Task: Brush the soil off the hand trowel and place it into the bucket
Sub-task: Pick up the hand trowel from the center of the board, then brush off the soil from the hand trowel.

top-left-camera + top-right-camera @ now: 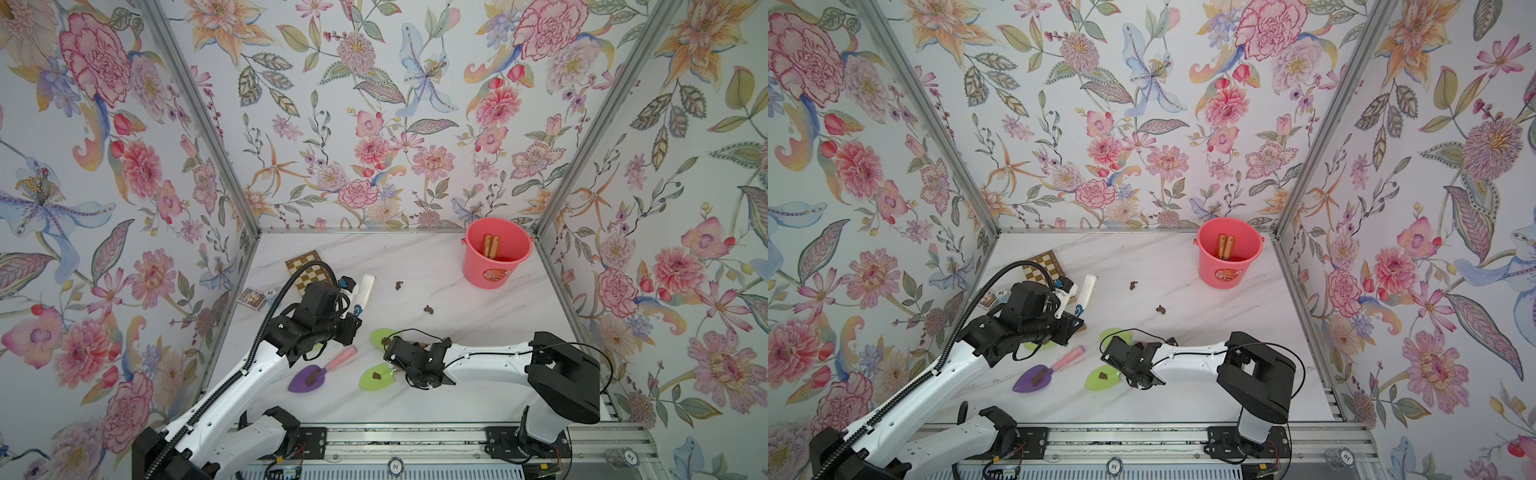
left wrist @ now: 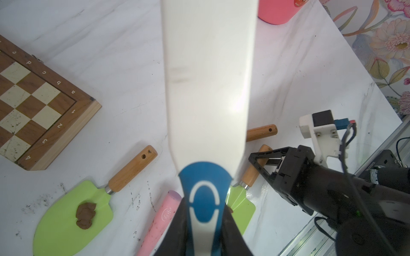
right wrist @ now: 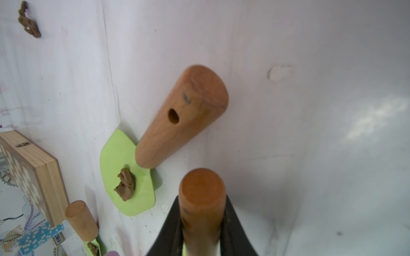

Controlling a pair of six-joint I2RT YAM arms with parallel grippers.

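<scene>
Nearest the rig, the right end effector (image 3: 202, 212) was clamped on the wooden handle of a green trowel (image 1: 376, 376). Its blade appeared to rest on the table (image 1: 457, 299) and carried a lump of soil (image 1: 377, 375). A purple trowel (image 1: 309, 379), also soiled, lay near it. Farther in, the left end effector (image 2: 203, 223) was clamped on the blue grip of the brush (image 1: 368, 284), raised off the table. Beyond lay loose lumps (image 1: 428, 308) and a chessboard (image 1: 301, 259). The bucket (image 1: 478, 266) stood farthest off in the right corner, well apart from the trowel. In my judgement the step in hand is lifting the trowel. It should rise slowly with the blade clear of its neighbours, and the brush should sweep toward the blade tip, away from the bucket. The right wrist view confirmed the clamp but hid the held blade, which both top views showed. The left wrist view exposed a third green trowel (image 2: 66, 221), largely under the left arm from above. Only the top views showed two handles inside the bucket.
</scene>
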